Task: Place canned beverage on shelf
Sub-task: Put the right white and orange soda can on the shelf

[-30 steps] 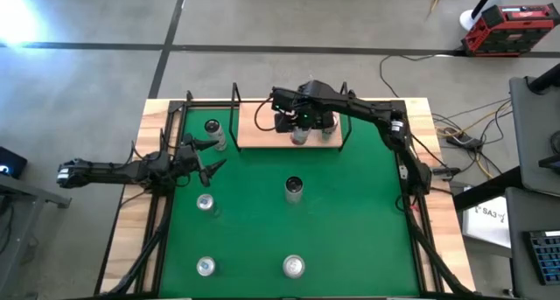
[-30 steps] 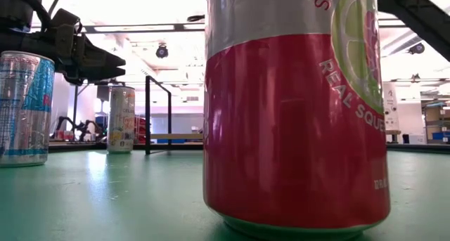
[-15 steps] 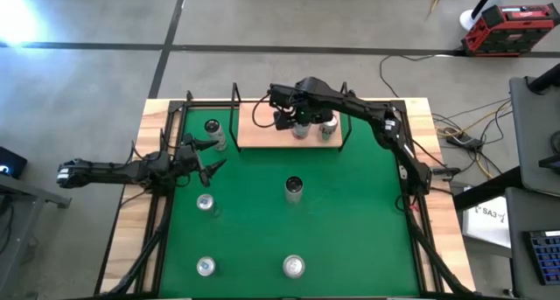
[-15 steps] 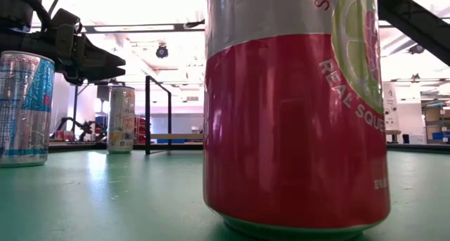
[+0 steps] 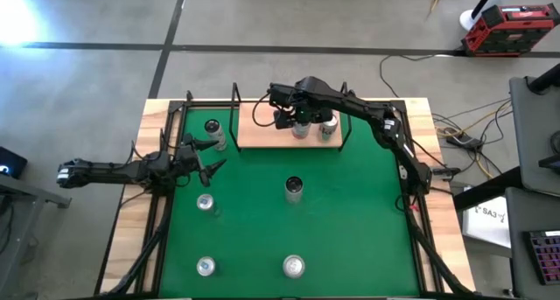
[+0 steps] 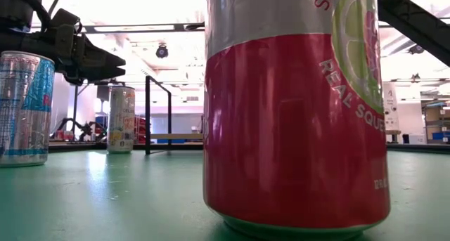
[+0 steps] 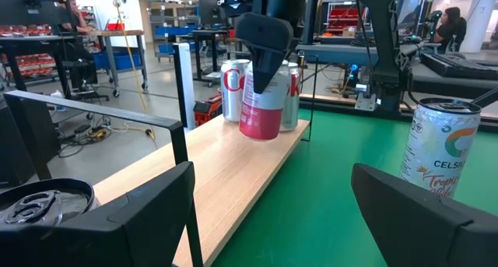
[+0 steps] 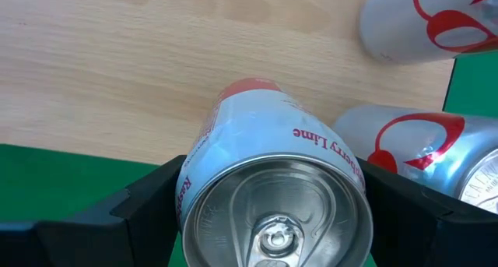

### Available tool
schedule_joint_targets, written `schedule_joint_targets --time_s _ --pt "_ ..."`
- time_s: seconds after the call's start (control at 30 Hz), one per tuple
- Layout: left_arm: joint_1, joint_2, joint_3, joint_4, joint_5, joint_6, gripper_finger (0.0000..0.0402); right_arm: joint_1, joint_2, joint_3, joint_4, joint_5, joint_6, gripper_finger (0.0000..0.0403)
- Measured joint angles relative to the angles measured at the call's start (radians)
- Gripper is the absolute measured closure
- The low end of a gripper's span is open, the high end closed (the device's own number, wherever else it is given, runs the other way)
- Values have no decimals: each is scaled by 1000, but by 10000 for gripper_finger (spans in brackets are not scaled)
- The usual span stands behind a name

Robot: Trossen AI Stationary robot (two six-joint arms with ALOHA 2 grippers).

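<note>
Over the shelf [image 5: 271, 134] at the far edge of the green mat [image 5: 350, 221], the right gripper [image 5: 301, 125] grasps a pink-and-silver can [image 7: 261, 107], its fingers [image 8: 144, 201] clamped on either side of the can's top; from the left wrist view the can is tilted, and whether its base touches the wood cannot be told; two more silver cans with red marks [image 7: 233, 89] stand on the shelf just beside and behind it, toward the board's right end; the rest of the board is bare wood, framed by thin black rods [image 7: 180, 138]; on the left side of the table the left gripper [image 5: 208, 157] hovers above the mat with its fingers [image 7: 140, 220] spread and nothing between them; a can [image 5: 213, 132] stands near it by the shelf's left post, and another can [image 5: 205, 202] stands on the mat on its near side; a dark-topped can [image 5: 294, 188] stands mid-mat, well apart from the shelf; two more cans [image 5: 206, 266] and [image 5: 293, 266] stand at the near edge, one of them filling the low view as a red-and-silver can [image 6: 295, 107].
</note>
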Motion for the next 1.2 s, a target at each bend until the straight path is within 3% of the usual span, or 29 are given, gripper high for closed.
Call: schedule_joint_targets --time_s 1.2 --pt "0 0 0 0 0 0 70 0 -1 -73 57 -56 242 96"
